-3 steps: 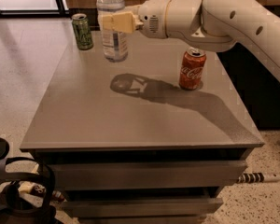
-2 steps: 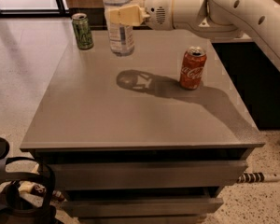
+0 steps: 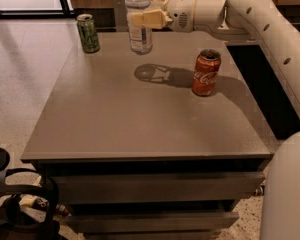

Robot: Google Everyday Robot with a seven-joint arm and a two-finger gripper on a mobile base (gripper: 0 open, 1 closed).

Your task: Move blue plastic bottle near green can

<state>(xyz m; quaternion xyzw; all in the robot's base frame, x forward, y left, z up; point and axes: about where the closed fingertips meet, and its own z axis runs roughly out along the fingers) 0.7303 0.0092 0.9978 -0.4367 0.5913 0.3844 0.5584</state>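
The blue plastic bottle [image 3: 139, 21] is clear with a white-and-blue label. Its top is cut off by the frame's upper edge. It hangs upright above the far middle of the grey table [image 3: 140, 119]. My gripper [image 3: 142, 18] is shut on the bottle's middle, with yellowish fingers [image 3: 149, 18] across its front. The white arm reaches in from the right. The green can [image 3: 88, 33] stands upright at the table's far left corner, to the left of the bottle with a gap between them.
A red Coca-Cola can [image 3: 206, 72] stands upright right of the table's centre, below my arm. The bottle's shadow [image 3: 152, 74] lies on the table. Drawers [image 3: 155, 186] face the front. A dark cabinet [image 3: 262, 84] stands to the right. Black gear [image 3: 20, 204] lies at bottom left.
My gripper has carried the bottle toward the far edge of the table. The cans have not moved.
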